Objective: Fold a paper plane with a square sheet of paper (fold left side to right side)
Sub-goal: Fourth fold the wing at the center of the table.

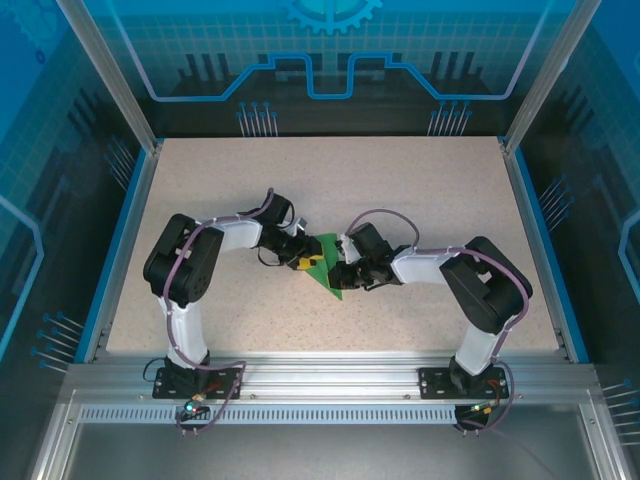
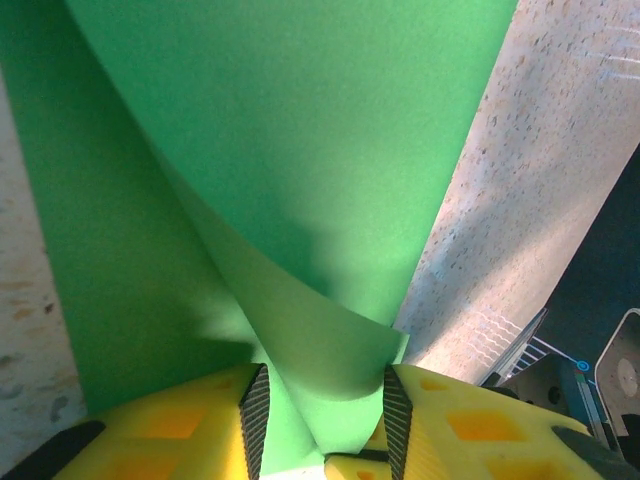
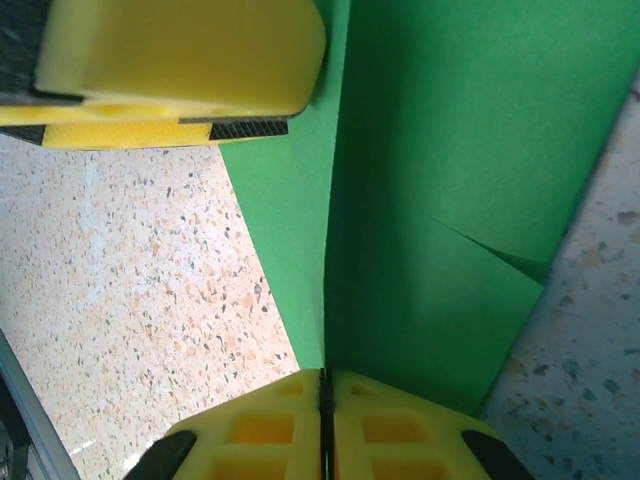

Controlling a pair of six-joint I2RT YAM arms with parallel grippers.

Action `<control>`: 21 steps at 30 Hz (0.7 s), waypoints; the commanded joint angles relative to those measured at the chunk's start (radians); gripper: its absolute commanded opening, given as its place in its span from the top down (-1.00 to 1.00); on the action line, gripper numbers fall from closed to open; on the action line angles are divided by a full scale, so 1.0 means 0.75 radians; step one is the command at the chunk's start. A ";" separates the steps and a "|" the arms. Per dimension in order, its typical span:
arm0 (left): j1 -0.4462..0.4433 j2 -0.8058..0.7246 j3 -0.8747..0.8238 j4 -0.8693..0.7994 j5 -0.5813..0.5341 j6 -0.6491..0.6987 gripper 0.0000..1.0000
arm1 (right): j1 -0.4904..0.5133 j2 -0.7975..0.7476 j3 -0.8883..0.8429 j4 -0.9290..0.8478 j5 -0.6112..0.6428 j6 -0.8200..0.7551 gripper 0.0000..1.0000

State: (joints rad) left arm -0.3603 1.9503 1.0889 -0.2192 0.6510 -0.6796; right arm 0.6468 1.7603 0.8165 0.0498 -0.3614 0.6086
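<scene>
While the left gripper [image 2: 322,420] stands part open around the curled green paper [image 1: 325,266], right gripper [image 3: 323,420] pressed on its edge (mid-table).

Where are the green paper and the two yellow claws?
Bright green folded paper sheet [image 1: 325,268]: overhead view, flat middle.
Left gripper [image 2: 322,420]: left wrist view, between fingertips.
Right gripper [image 3: 324,395]: right wrist view, closed fingertips' seam.

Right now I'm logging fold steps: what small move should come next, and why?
Probably press the curled flap flat. The green paper bows up, uncreased, between the left gripper fingers, while the right gripper pinches its edge on the table.
</scene>
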 commanded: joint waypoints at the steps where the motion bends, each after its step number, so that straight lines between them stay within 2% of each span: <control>1: -0.008 0.044 0.017 -0.057 -0.056 0.000 0.23 | -0.018 -0.014 0.008 -0.005 -0.043 0.005 0.70; 9: -0.008 0.041 0.017 -0.065 -0.062 0.004 0.23 | -0.078 -0.076 0.042 -0.022 -0.080 0.015 0.28; 13: -0.010 0.038 0.017 -0.066 -0.061 0.006 0.23 | -0.114 -0.027 0.053 0.069 -0.164 0.071 0.24; 21: -0.010 0.038 0.016 -0.065 -0.058 0.006 0.23 | -0.116 0.099 0.151 0.087 -0.211 0.084 0.27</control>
State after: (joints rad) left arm -0.3622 1.9518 1.0916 -0.2237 0.6479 -0.6796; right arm 0.5682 1.8023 0.8986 0.0963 -0.4778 0.6559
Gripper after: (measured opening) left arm 0.385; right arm 0.370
